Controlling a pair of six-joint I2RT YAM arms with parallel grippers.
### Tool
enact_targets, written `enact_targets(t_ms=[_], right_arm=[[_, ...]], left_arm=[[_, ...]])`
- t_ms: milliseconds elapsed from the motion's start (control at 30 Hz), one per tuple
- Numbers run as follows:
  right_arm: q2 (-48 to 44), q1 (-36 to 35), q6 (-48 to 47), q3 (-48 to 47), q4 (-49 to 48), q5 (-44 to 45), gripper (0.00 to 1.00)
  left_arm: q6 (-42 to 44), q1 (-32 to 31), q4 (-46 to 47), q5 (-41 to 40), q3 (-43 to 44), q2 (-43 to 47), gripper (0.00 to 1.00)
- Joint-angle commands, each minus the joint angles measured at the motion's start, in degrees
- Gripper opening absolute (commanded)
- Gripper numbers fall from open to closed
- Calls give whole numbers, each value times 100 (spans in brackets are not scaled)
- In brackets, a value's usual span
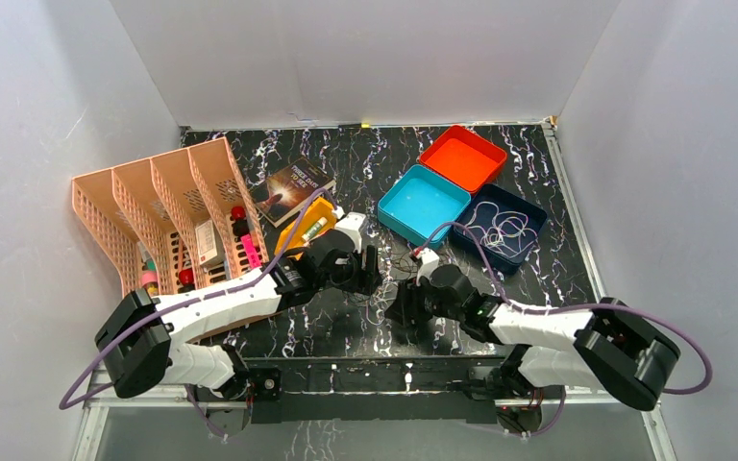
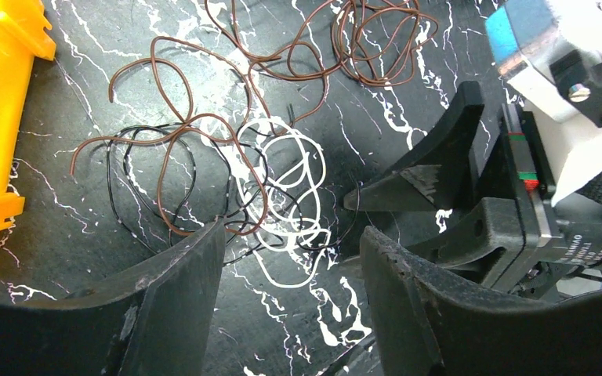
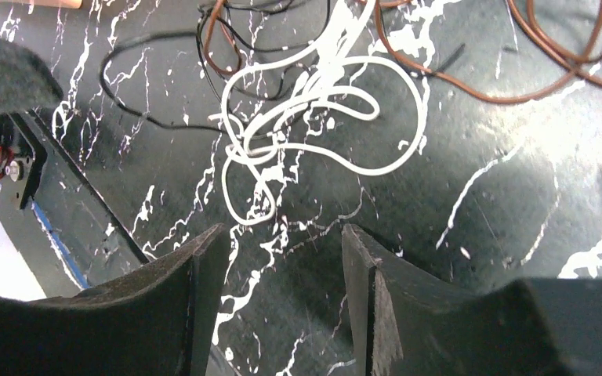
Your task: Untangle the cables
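Several brown, black and white cables (image 2: 266, 184) lie tangled; book (image 1: 295, 189) title unreadable.

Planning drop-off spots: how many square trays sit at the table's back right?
3: teal tray at the front, orange tray behind it, dark blue tray to its right, holding white cable loops. None looks hidden.

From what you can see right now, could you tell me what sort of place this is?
Likely a robot test cell: plain white walls enclose a black marbled table, with a tangle of thin cables laid out.
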State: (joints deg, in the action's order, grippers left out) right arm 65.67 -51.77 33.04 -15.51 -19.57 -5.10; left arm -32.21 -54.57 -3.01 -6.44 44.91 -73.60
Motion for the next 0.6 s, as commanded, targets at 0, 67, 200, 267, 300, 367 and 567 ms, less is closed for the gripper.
enact_targets(t_ms=[0, 67, 200, 267, 300, 367, 567], right_arm=[[375, -9, -351, 5, -1386, -125, 63], [535, -4, -345, 14, -1600, -199, 63], [836, -7, -326, -2, -1858, -148, 56], [977, -6, -301, -20, -1975, -140, 51], [1041, -8, -298, -35, -2015, -166, 48], [1152, -7, -275, -57, -2082, -203, 43], [1088, -9, -193, 75, -2187, -48, 18]], left_arm=[[6, -28, 123, 50, 2, 189, 63], [-2, -28, 132, 49, 6, 161, 63], [5, -33, 155, 57, 10, 121, 63], [0, -26, 167, 47, 4, 110, 63], [0, -29, 166, 45, 4, 103, 63], [-10, -29, 168, 25, 8, 85, 63], [-102, -28, 247, -109, -7, 21, 62]])
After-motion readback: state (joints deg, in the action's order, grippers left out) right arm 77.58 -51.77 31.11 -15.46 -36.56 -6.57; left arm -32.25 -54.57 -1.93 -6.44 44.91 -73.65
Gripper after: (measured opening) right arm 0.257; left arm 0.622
